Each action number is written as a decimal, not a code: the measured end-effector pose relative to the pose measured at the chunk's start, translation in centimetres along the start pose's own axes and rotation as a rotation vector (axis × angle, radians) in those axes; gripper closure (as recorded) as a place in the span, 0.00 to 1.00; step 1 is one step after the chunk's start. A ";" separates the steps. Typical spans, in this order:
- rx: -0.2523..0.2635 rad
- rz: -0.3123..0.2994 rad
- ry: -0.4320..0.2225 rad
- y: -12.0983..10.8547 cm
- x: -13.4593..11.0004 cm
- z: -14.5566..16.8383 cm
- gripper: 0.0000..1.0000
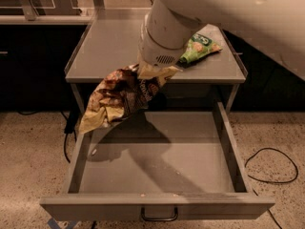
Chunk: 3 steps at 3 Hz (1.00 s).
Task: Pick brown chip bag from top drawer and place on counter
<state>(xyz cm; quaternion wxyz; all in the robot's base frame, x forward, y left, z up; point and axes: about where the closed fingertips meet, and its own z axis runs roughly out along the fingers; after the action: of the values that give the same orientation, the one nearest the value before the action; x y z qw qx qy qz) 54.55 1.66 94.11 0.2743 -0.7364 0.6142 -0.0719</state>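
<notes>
The brown chip bag (119,98) hangs crumpled from my gripper (151,75), which is shut on the bag's upper end. The bag is in the air above the open top drawer's (157,205) back left corner, level with the front edge of the counter (109,46). The gripper sits under my white arm (167,27), its fingers hidden by the bag. The drawer's grey floor shows only the shadow of bag and arm.
A green chip bag (200,46) lies on the counter's right side, partly behind my arm. A black cable (271,168) loops on the speckled floor at the right. Another cable (66,132) hangs at the left of the drawer. Dark cabinets stand behind.
</notes>
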 end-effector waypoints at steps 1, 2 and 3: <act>0.089 -0.086 0.011 -4.6 -1.2 -3.7 1.00; 0.162 -0.164 0.008 -8.7 -2.5 -5.3 1.00; 0.230 -0.263 -0.001 -13.9 -3.8 -4.5 1.00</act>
<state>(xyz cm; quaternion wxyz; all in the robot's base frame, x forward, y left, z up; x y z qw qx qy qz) 63.75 5.11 105.61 0.3453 -0.7742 0.5002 -0.1765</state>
